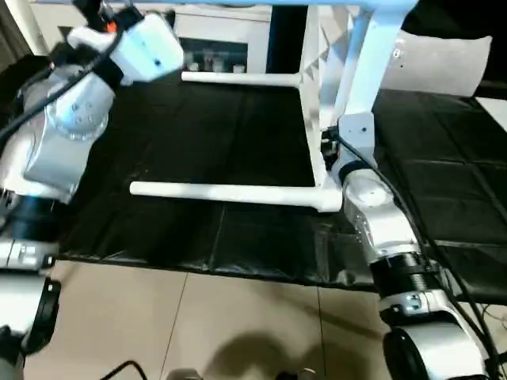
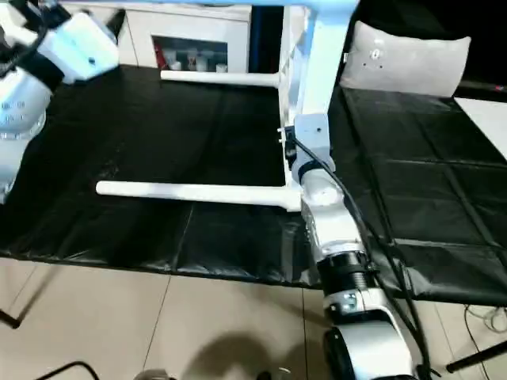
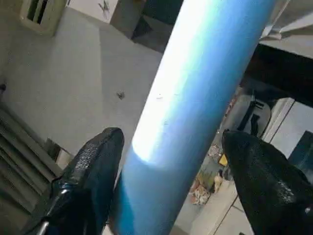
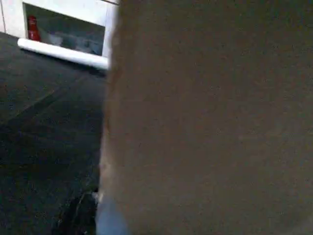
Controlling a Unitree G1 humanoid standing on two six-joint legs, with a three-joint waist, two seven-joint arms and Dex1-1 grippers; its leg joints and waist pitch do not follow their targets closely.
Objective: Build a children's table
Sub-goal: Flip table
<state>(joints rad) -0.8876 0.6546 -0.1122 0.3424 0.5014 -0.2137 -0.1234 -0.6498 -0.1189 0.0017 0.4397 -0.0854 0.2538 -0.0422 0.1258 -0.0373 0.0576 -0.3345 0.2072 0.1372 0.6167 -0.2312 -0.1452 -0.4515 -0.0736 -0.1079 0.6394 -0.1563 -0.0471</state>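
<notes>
The children's table stands on its side on the black mat. Its table top [image 1: 366, 71] is upright on edge. Two white legs point to my left along the mat, a near leg [image 1: 230, 192] and a far leg [image 1: 242, 78]. An upper leg [image 1: 238, 3] runs along the top of the head views. My left gripper [image 3: 168, 137] is open. Its black fingers [image 3: 95, 166] straddle this leg [image 3: 195, 83] with a little gap. My right gripper [image 1: 342, 146] is shut on the table top's near edge, whose surface [image 4: 210, 117] lies right up against the right wrist camera.
The black mat [image 1: 206, 134] has its front edge [image 1: 198, 265] just ahead of me, with tiled floor [image 1: 198, 324] below. A white cabinet [image 2: 190, 39] stands behind the mat. A grey cushion [image 2: 404, 59] lies at the back right.
</notes>
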